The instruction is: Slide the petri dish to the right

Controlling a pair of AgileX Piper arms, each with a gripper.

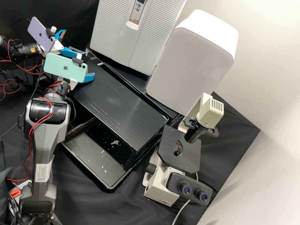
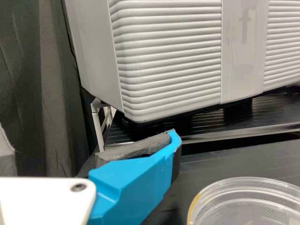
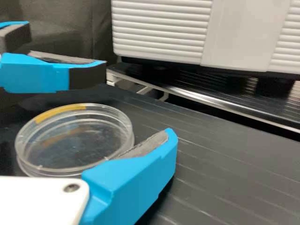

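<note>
Pre-push: the right end effector point(image 3: 136, 161) sits just beside the dish point(image 3: 72, 140), its fingers apart. The left end effector point(image 3: 63, 52) gapes, empty. Next likely needs a gentle rightward push.

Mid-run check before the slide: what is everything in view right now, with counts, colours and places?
petri dish: 1, clear with a yellow mark on the rim, on the ridged platform
ridged platform: 1, black, mid-bench
tray: 1, black with white flecks, below the platform's near edge
ribbed instrument: 1, pale grey, behind the platform
microscope: 1, white and black, right of the platform
rounded housing: 1, white, above the microscope
cloth: 1, black, over the bench
purple phone: 1, clamped on the left wrist
green phone: 1, mint, clamped on the right wrist
left gripper: 1, blue fingers, open, beyond the dish
right gripper: 1, blue fingers, open, one pad beside the dish
</note>
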